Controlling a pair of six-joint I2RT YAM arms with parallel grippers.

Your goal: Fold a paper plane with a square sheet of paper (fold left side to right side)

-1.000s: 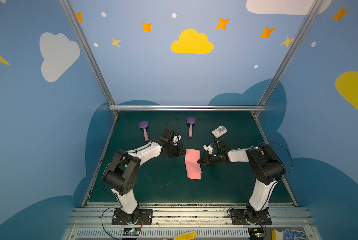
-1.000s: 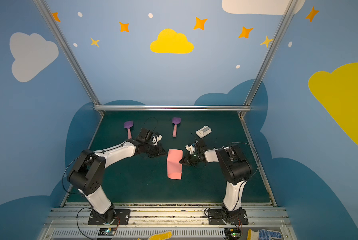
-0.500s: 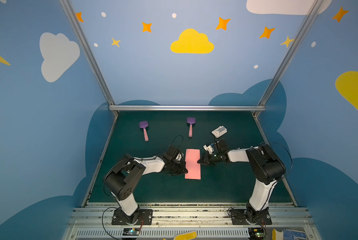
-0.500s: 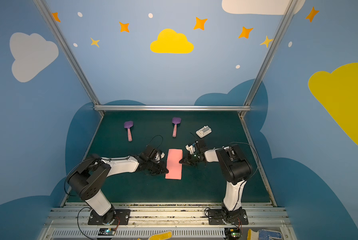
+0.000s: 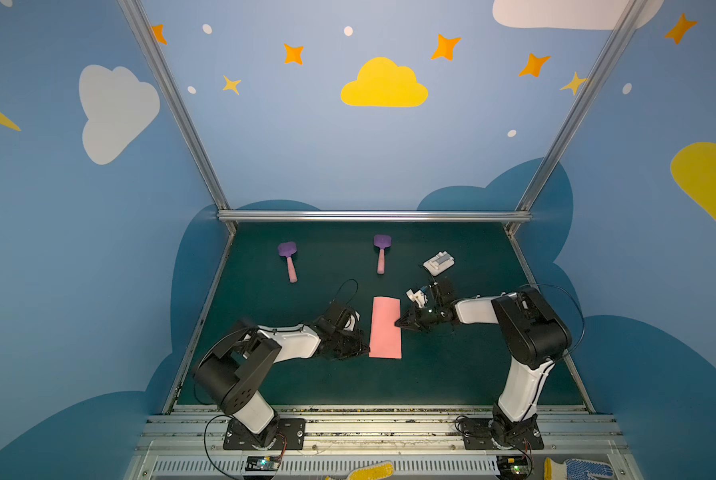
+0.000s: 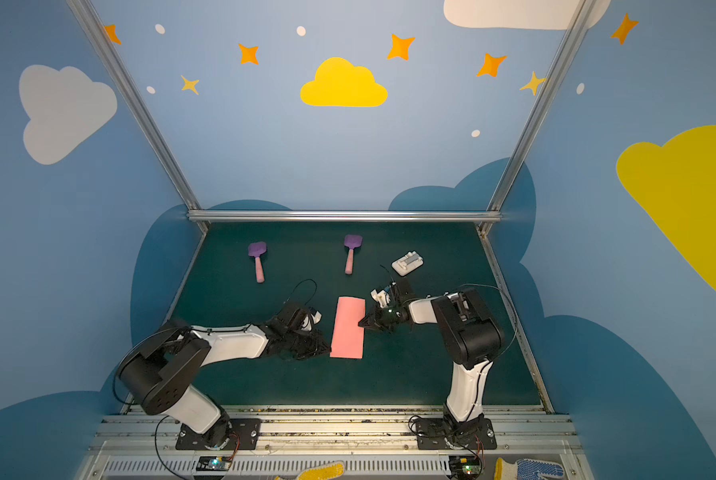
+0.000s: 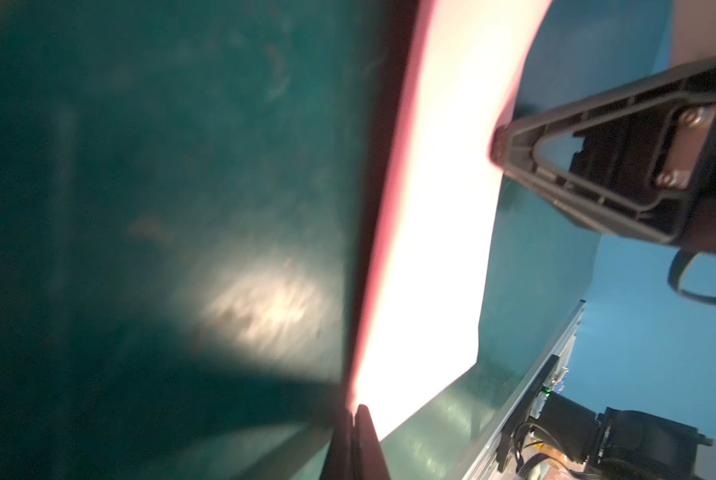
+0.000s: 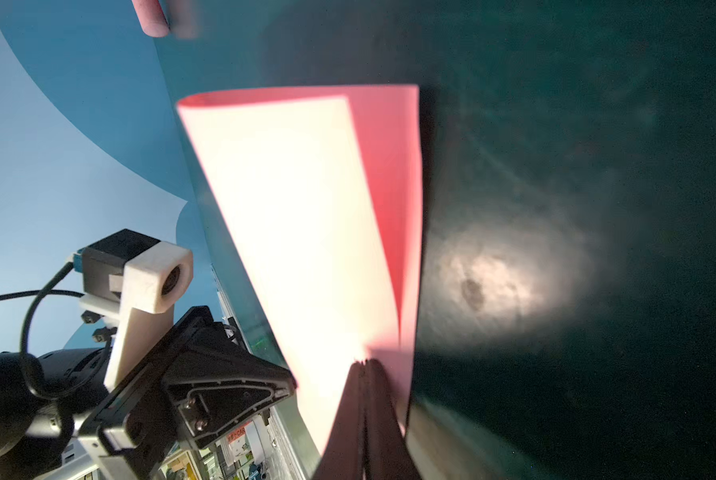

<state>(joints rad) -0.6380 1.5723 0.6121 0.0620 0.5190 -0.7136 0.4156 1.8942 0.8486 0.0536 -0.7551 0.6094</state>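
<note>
The square sheet of paper (image 5: 385,328) (image 6: 348,328) is salmon pink and lies folded in half as a narrow rectangle on the green mat. No paper plane is in view. My left gripper (image 5: 366,351) (image 6: 329,351) (image 7: 355,409) is shut, its tip against the sheet's left folded edge near the front corner. My right gripper (image 5: 397,323) (image 6: 360,323) (image 8: 364,361) is shut, its tip resting on the right edge about halfway along. In the right wrist view the paper (image 8: 298,208) shows its top layer slightly offset from the lower one. The left wrist view shows the paper (image 7: 431,208) washed out by glare.
Two purple spatulas with pink handles (image 5: 287,259) (image 5: 382,253) lie at the back of the mat (image 5: 451,374). A small white block (image 5: 438,262) sits behind my right gripper. Gloves (image 5: 364,471) lie by the front rail.
My left gripper has slid from the back left of the sheet down along its left edge to the front. The raised fold has gone flat. The right gripper has stayed put.
</note>
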